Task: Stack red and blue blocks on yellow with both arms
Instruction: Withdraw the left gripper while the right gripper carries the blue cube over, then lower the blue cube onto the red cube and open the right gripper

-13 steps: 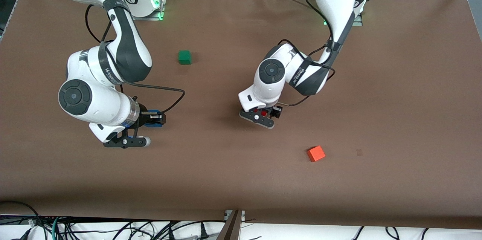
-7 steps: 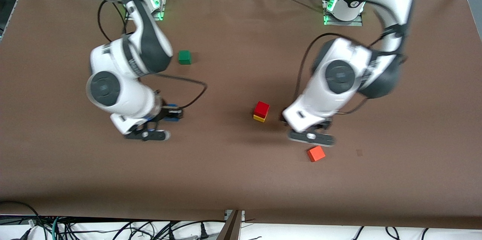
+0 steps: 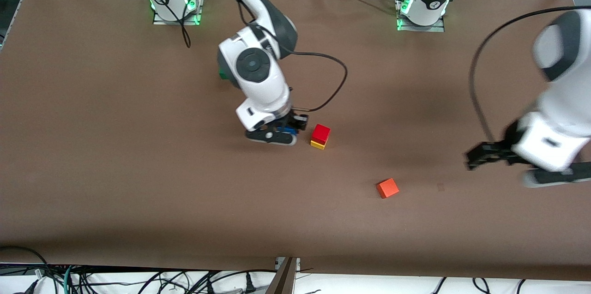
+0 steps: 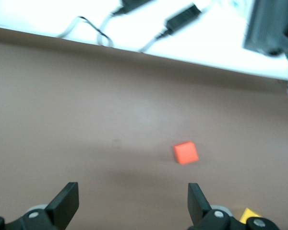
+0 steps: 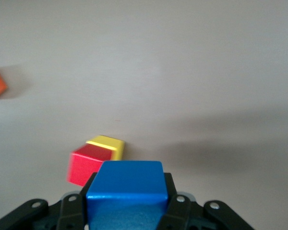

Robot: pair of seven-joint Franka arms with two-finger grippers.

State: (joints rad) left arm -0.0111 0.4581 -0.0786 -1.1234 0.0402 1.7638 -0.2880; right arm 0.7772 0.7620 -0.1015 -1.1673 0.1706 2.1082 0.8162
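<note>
Placement of the blue block (image 5: 125,191) on the red block (image 3: 321,133) was the step in hand. The right gripper (image 3: 288,129) held the blue block clamped between its jaws and hung well above the middle of the surface, just beside the two-cube stack on the side toward the right arm's end. The red block sat on the yellow block (image 3: 317,145), and in the right wrist view the two looked slightly skewed to one another, with a yellow corner showing past the red one. A clean placement would probably call for a short sideways travel until the blue block stood square over the red top face, then a slow straight descent. The jaws should part only once the faces touched, and the retreat should go straight up so that neither finger clipped the stack; a sideways brush could topple both cubes. The left gripper (image 3: 489,154) hung over the surface near the edge at the left arm's end, jaws apart and empty, well apart from the stack. The orange cube (image 3: 388,188) lay nearer to the front camera, out of the path.
</note>
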